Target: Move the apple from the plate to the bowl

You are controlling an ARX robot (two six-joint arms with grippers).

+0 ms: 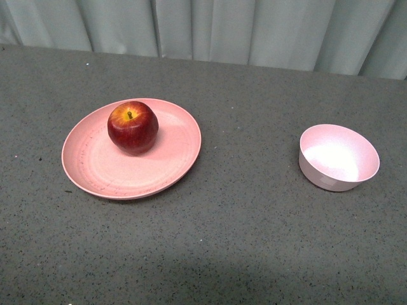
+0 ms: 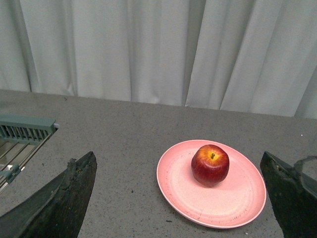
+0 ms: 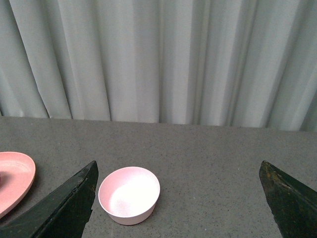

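**A:** Since the apple (image 1: 133, 127) sits on the far part of the plate (image 1: 95, 171), well apart from the bowl (image 1: 325, 179), which hand should take it?

**B:** The left hand (image 2: 178, 156), I'd say. It is spread wide and holds nothing, and the apple shows ahead between its two fingers (image 2: 69, 198). Come down over the stem and close gently across the widest part, because that glossy skin may slip.

**A:** And the right hand (image 3: 178, 163)?

**B:** Also wide open and empty, facing the bowl. Lift high before crossing the bench (image 1: 241, 248). The bowl looks not much wider than the apple, so centre it before letting go.

**A:** What does each view add?

**B:** The front view shows both dishes but neither hand. Only the left wrist view shows a slatted rack (image 2: 25, 130) at the bench edge. The right wrist view shows the bowl and just the plate's edge, no apple.
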